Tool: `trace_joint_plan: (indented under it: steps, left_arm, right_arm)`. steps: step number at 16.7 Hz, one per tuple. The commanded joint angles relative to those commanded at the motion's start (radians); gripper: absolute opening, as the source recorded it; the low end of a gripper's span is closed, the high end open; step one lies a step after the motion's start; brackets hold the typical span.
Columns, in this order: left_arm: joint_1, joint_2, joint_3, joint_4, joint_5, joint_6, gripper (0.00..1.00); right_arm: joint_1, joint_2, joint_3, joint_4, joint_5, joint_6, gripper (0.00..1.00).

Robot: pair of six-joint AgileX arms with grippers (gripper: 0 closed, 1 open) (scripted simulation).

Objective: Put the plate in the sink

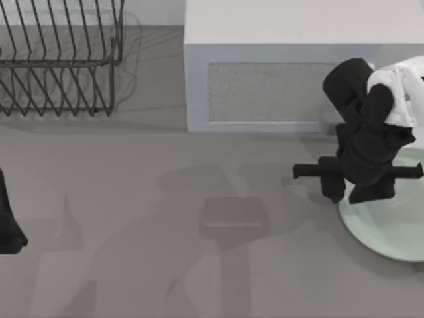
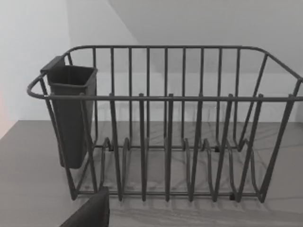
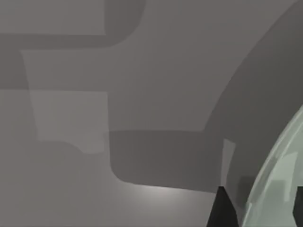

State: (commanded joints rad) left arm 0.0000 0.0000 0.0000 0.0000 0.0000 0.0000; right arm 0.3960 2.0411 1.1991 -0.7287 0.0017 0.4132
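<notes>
- The plate (image 1: 391, 228) lies flat on the table (image 1: 132, 199) at about 4 o'clock in the top view, and the picture's right edge cuts it off.
- The right gripper (image 1: 358, 189) hangs over the plate's edge at its 10 o'clock side.
- In the right wrist view one dark finger (image 3: 222, 210) sits just outside the plate's rim (image 3: 270, 184), and a second dark bit shows past the rim. So the fingers look open around the rim, with nothing held yet.
- I think the step in hand is grabbing the plate.
- Next, the fingers need to close on the thin rim and lift the plate without it slipping.
- The arm hides the fingertips from above, so I cannot tell if they touch the plate.
- The left arm (image 1: 10, 228) is parked at 9 o'clock. I cannot tell how its hand is.
- I cannot find the sink, so the way to it is hard to judge.
- A wire rack (image 1: 59, 59) stands at 11 o'clock and a microwave (image 1: 278, 73) at 1 o'clock.
</notes>
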Motion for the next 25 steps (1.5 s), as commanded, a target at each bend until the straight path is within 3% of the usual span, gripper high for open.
trace_joint_plan:
  steps: [5,9,16,21,25]
  left_arm:
    - [0.0,0.0,0.0,0.0,0.0,0.0,1.0]
    - [0.0,0.0,0.0,0.0,0.0,0.0,1.0]
    - [0.0,0.0,0.0,0.0,0.0,0.0,1.0]
    - [0.0,0.0,0.0,0.0,0.0,0.0,1.0]
    - [0.0,0.0,0.0,0.0,0.0,0.0,1.0]
  right_arm:
    - [0.014,-0.071,0.027,-0.032,0.017,-0.008,0.0]
    - [0.09,-0.079,0.125,-0.209,0.064,-0.036,0.0]
    - [0.128,-0.099,0.581,-0.664,0.104,-0.062,0.0]
    - [0.045,-0.084,0.92,-0.924,0.051,-0.036,0.0]
    - [-0.012,-0.066,1.053,-1.027,0.007,-0.013,0.0]
